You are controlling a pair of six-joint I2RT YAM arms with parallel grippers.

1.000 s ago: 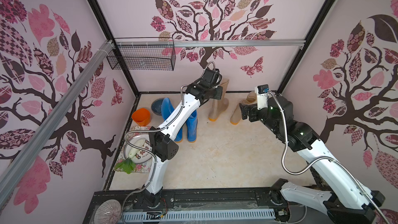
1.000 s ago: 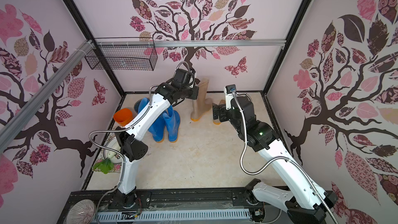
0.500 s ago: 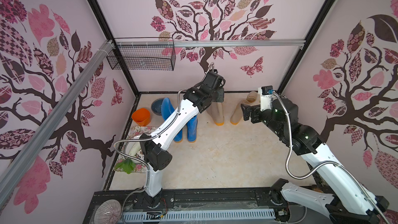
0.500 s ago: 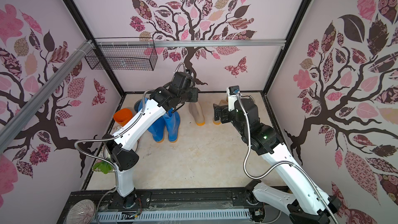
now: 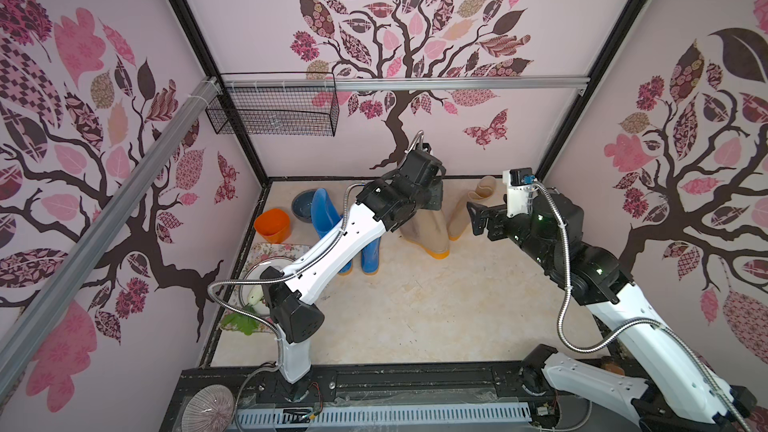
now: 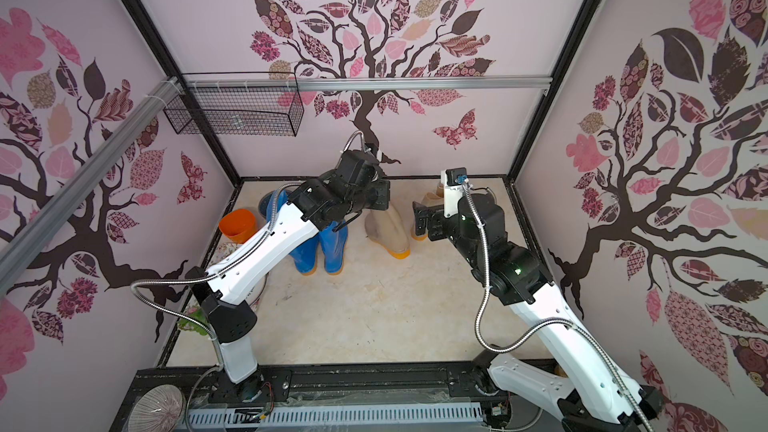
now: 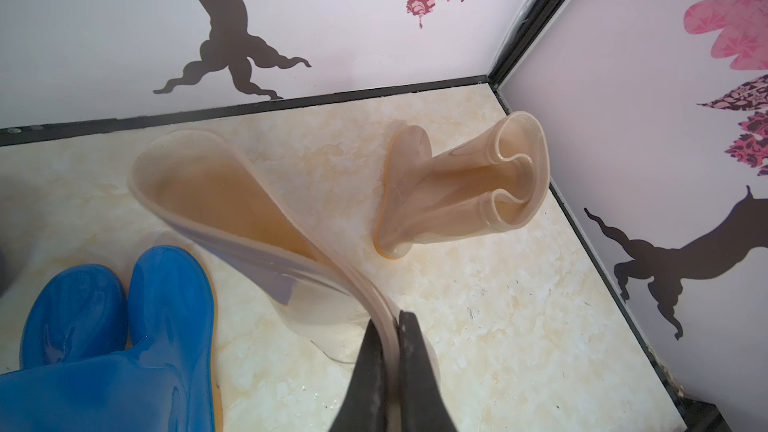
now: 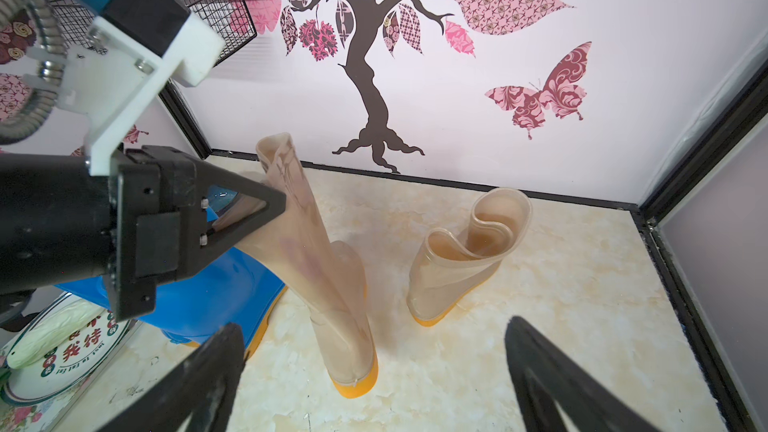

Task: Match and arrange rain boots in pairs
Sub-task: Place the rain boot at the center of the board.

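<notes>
Pale marbled flooring (image 5: pixel 415 317) fills a booth walled with tree decals. Both top views show the two blue boots (image 5: pixel 368 257) standing side by side toward the far left, with an orange cup (image 5: pixel 272 224) and a grey-blue bowl (image 5: pixel 302 205) to their left. In those views, though, the left arm hides where its gripper meets a boot. The left wrist view settles that: the left gripper (image 7: pixel 390 326) is clenched on the rim of a tan boot (image 7: pixel 232 209), the thin rubber pinched flat between its fingers. The right wrist view adds that this boot leans rather than stands straight, with its orange sole down at the floor just right of the blue pair. The other tan boot (image 8: pixel 461 268) stands near the far right corner, its shaft buckled inward, apart from the held one. The right gripper (image 8: pixel 374 326) hangs near it with jaws spread wide, grasping nothing.
</notes>
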